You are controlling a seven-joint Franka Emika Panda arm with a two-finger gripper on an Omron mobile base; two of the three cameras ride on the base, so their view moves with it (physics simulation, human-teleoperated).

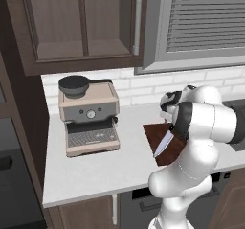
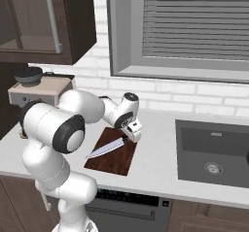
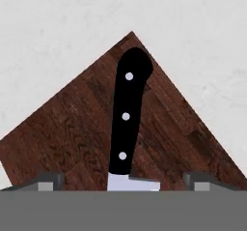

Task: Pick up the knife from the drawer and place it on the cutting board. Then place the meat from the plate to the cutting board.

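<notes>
While the hand (image 3: 123, 184) gapes wide, knife (image 3: 126, 123) flat on cutting board (image 3: 72, 138), blade cropped.

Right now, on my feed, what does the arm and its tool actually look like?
The arm is glossy white, built of rounded, bulbous segments with dark grey to black bands at the joints. The wrist end is white with dark patches. The tool has two small fingers, grey with lighter blocky tips. I see no loose cables, labels or markings.
</notes>
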